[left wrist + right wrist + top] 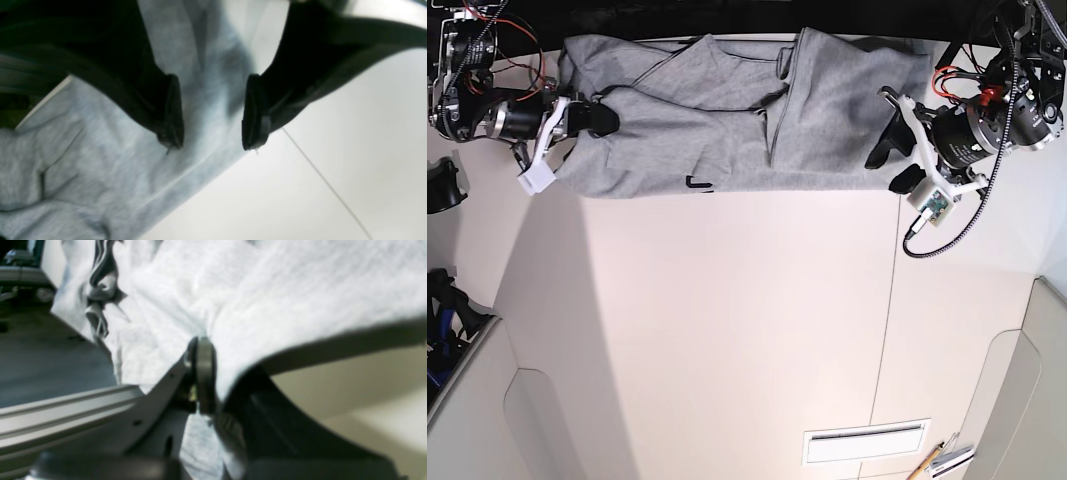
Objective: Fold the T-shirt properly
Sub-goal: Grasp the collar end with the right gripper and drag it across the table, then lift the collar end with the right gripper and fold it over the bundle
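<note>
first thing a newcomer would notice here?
The grey T-shirt, spread in a wrinkled band along the far edge of the white table in the base view, with an arm at each end. The right gripper is shut on the T-shirt, cloth bunched between its jaws. The left gripper is open over the shirt's other end, by its edge, holding nothing.

Nothing readable anywhere, honestly. The T-shirt [727, 120] shows just a scrap of black lettering at its near hem, between the two grippers, too cut off to make out.
</note>
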{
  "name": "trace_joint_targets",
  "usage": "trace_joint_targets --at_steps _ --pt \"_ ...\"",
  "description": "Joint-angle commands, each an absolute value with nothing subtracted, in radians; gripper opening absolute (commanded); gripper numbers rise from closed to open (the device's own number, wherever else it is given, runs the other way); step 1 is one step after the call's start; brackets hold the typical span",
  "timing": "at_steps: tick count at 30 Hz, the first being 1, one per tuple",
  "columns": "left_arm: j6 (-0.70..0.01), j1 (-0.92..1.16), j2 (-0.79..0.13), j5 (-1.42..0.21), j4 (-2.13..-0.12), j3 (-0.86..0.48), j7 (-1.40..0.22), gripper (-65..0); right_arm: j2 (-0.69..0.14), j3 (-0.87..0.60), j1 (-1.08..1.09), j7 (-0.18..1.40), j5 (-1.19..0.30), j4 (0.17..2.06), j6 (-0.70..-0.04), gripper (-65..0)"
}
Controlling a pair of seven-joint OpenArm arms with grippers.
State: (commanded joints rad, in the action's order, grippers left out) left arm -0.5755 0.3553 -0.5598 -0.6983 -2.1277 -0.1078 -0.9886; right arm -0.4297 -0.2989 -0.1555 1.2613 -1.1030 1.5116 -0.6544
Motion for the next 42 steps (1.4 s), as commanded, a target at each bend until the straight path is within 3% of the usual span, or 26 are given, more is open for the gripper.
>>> trace_joint_targets --at_steps 7,16,22,28,32,42 --pt "-0.575 0.397 -0.56 -0.699 -2.127 -0.118 -0.992 -33.1 -0.54 -0.405 -0.12 1.261 -1.106 1.512 -0.654 -65.0" --pt "-0.542 0.514 -0.56 -0.65 -2.117 -0.118 -0.993 -33.1 -0.654 -0.406 0.008 1.261 -1.106 1.518 -0.65 -65.0" --pt "-0.568 0.566 -0.555 -0.696 -1.983 -0.118 -0.991 -33.1 -0.648 -0.404 0.038 1.261 -1.097 1.648 -0.648 -65.0" --pt "-0.596 0.565 -0.426 -0.721 -1.959 -0.118 -0.991 -33.1 -0.645 -0.394 0.034 1.261 -1.091 1.855 -0.64 -65.0" --pt "-0.595 0.565 -0.389 -0.722 -1.959 -0.117 -0.991 -33.1 -0.641 -0.327 0.001 1.257 -1.076 1.973 -0.639 -65.0" --pt "-0.595 0.566 -0.332 -0.725 -1.959 -0.116 -0.992 -33.1 -0.439 -0.055 -0.009 1.236 -0.97 2.038 -0.636 -65.0"
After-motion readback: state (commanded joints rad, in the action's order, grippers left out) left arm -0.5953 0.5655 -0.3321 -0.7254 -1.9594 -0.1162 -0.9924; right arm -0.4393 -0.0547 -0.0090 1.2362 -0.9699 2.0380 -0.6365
